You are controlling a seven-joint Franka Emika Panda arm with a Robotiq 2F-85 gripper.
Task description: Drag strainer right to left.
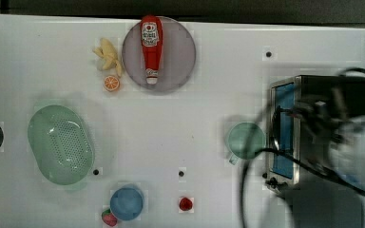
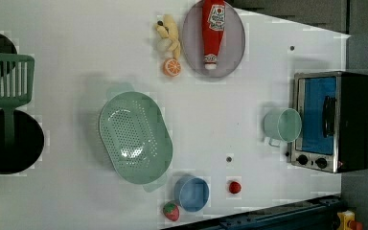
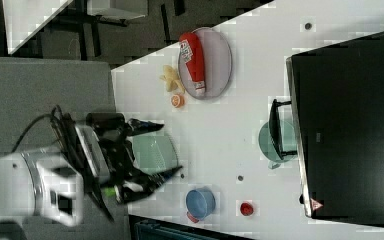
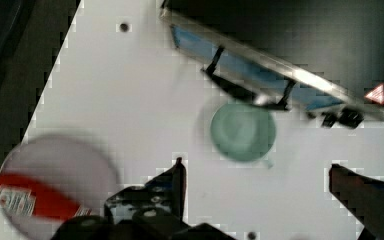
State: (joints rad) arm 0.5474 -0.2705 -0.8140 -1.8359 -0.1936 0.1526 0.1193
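Note:
The strainer (image 1: 61,145) is a large pale mint-green oval colander with a dotted centre. It rests on the white table at the top view's left, and is also seen as the strainer (image 2: 135,138) in the left view. My gripper (image 3: 162,148) is open and holds nothing. In the right view its two dark fingers spread in front of the strainer (image 3: 152,156), well above the table. In the wrist view the gripper (image 4: 257,172) hangs over the table near the mug (image 4: 243,131). In the top view my arm (image 1: 354,152) is a blur over the toaster oven, far from the strainer.
A mint-green mug (image 1: 244,140) stands beside a toaster oven (image 1: 313,128). A grey plate (image 1: 176,61) carries a ketchup bottle (image 1: 151,47), with bananas (image 1: 107,56) and an orange half (image 1: 111,83) next to it. A blue bowl (image 1: 126,203) sits near the front edge. A black pan (image 2: 7,143) holds a green spatula (image 2: 7,79).

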